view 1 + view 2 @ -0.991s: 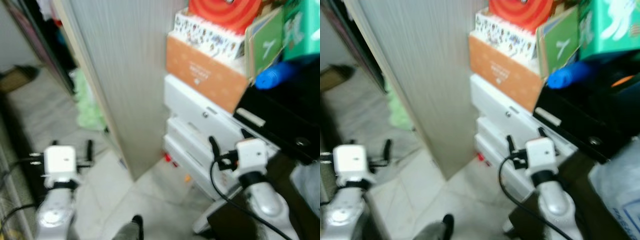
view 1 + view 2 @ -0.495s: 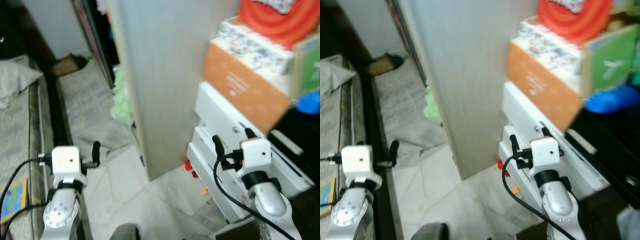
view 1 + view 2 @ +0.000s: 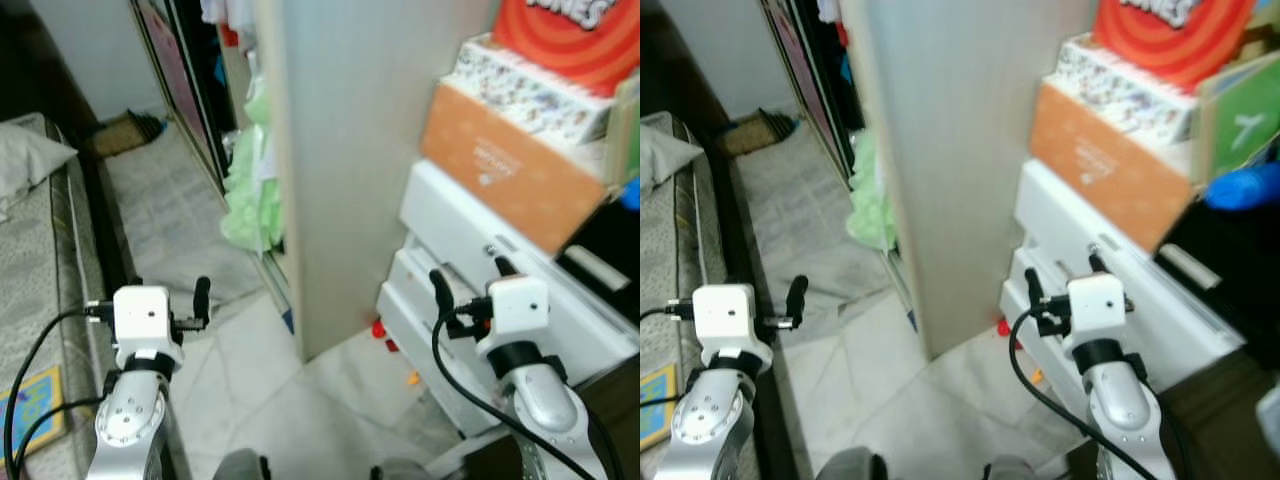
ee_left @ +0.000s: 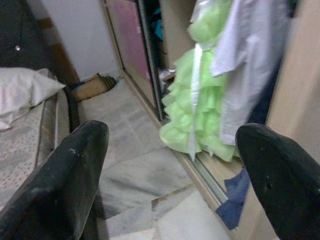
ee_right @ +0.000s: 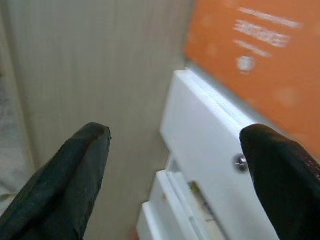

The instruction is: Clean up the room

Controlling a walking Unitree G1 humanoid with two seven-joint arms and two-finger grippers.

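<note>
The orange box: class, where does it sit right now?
In the left eye view, the orange box sits on the robot's right, on top of the white drawer unit, under a patterned box and beside the tall wooden wardrobe panel.

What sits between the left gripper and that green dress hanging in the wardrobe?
Nothing visible blocks it. The left gripper is open and empty, and between it and the green dress lies bare tiled floor. The bed lies to its left, off that path, and the wardrobe's side panel stands to the right.
</note>
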